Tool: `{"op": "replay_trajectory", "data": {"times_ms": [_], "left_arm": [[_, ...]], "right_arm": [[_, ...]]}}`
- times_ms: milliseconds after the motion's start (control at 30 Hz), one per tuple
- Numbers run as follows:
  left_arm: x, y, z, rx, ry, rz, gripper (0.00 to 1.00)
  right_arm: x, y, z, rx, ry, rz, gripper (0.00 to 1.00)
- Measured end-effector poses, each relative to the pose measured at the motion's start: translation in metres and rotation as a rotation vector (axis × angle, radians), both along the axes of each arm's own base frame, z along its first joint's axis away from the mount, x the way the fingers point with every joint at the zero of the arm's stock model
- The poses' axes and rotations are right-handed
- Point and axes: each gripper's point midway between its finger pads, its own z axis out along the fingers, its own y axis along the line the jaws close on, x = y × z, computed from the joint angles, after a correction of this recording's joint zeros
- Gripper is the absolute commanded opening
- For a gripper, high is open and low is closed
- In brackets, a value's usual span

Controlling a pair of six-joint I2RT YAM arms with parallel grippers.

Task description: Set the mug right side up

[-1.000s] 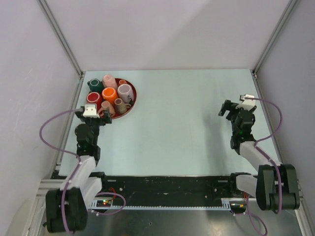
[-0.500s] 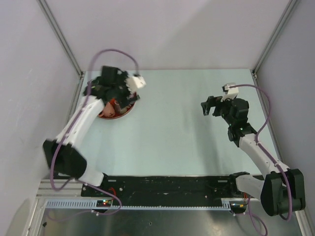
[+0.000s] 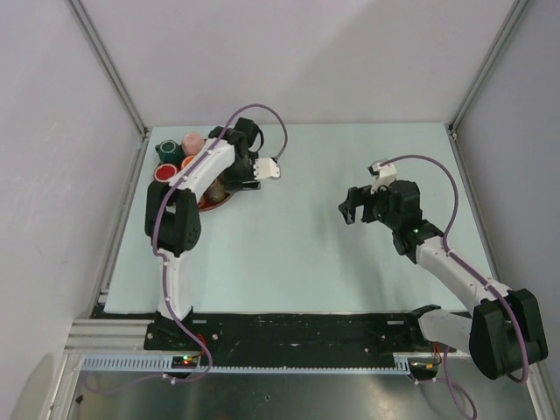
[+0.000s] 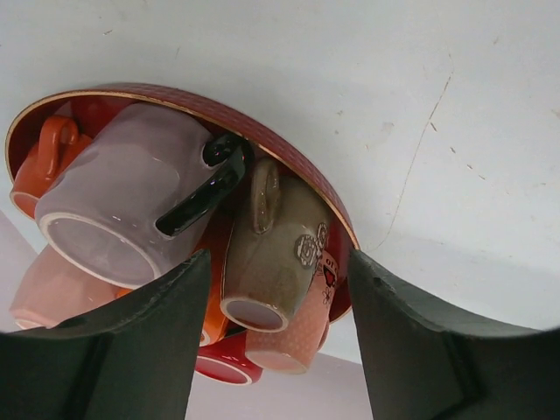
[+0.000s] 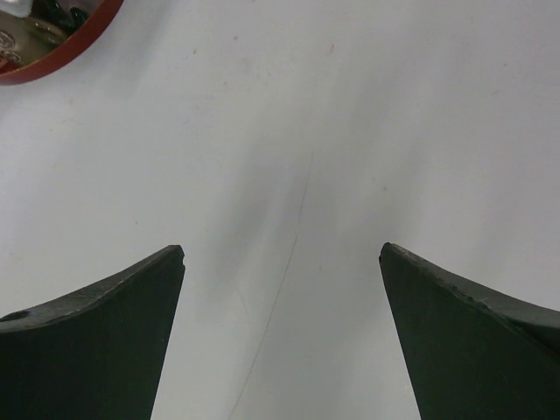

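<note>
At the far left of the table (image 3: 332,262), my left end effector (image 4: 280,262) gaped wide over the red tray (image 4: 289,166), framing the tan mug (image 4: 267,254) crowded against a lavender mug (image 4: 122,192). My right end effector (image 5: 282,254) hovered wide, holding nothing, right of centre.

L gripper (image 4: 280,258) swung to tray (image 4: 289,166); R gripper (image 3: 352,206) went left.
</note>
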Motion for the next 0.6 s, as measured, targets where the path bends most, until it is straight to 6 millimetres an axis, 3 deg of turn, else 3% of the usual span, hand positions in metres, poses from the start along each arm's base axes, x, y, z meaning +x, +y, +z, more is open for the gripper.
{"op": "replay_trajectory", "data": {"times_ms": [100, 300, 600], "left_arm": [[0.000, 0.000, 0.003, 0.002, 0.010, -0.031, 0.70], [0.013, -0.003, 0.015, 0.041, -0.020, -0.200, 0.60], [0.025, -0.008, 0.000, 0.133, -0.011, -0.621, 0.60]], "right_arm": [[-0.004, 0.001, -0.005, -0.008, 0.025, 0.003, 1.00], [-0.008, -0.001, -0.012, -0.021, 0.055, -0.003, 1.00], [-0.010, -0.001, -0.015, -0.022, 0.070, -0.005, 1.00]]}}
